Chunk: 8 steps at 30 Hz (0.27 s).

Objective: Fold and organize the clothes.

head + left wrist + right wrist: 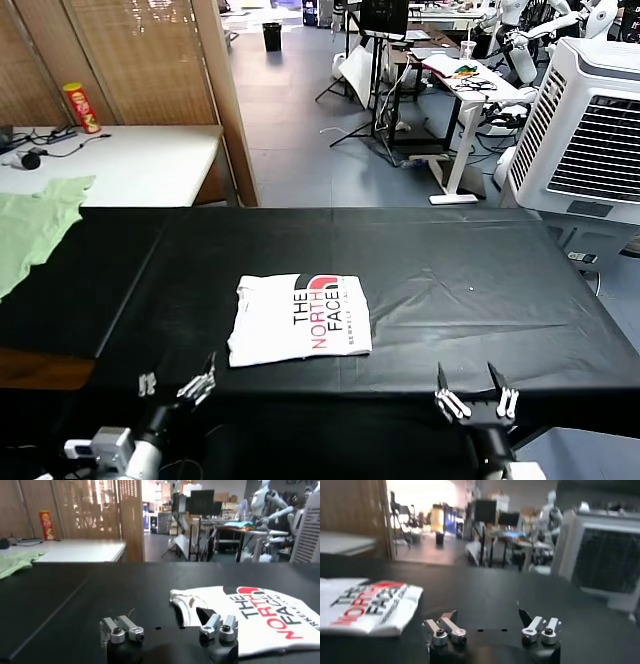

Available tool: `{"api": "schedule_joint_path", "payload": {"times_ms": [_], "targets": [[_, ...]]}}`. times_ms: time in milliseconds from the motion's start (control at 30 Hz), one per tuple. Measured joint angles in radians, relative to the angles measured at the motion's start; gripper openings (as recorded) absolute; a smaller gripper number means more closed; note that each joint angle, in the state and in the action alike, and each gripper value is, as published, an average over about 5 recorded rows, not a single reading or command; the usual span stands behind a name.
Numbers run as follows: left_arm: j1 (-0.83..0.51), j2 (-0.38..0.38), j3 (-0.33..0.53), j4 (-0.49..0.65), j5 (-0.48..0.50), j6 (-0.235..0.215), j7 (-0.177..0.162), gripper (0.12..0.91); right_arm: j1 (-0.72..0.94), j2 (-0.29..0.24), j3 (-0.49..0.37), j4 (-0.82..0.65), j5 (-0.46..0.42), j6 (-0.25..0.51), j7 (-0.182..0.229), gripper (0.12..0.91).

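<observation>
Nearest the robot, both grippers hang low over the front edge of the black table. The left gripper sits toward the front left with its fingers spread wide and nothing between them; in its own wrist view the fingers frame bare black cloth, with the shirt's near corner just beyond the far finger. The right gripper is at the front right, also released and empty — its wrist view shows only tabletop between the fingers, and the shirt lies well off to the side.

A little farther in, near the middle of the table, lies the white T-shirt, folded into a neat flat rectangle with the black-and-red lettering facing up. Neither gripper touches it.

Farther back on the left, a pale green garment drapes over the table's far-left corner. Behind it stands a white side table with a red-and-yellow can — and to the right, a large white air cooler.
</observation>
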Motion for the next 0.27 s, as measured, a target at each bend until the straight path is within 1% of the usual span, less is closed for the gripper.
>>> {"api": "schedule_joint_path", "payload": {"times_ms": [100,267], "targets": [[0.027,0.004,-0.024,-0.015,-0.036,0.015,0.014,0.798,-0.039,0.004,-0.001,0.023,0.015,-0.02,0.011,0.798],[0.06,0.006,-0.058,-0.029,-0.049,0.016,0.029,0.798,-0.065,0.004,0.0,0.037,0.016,-0.023,0.012,0.798]]}}
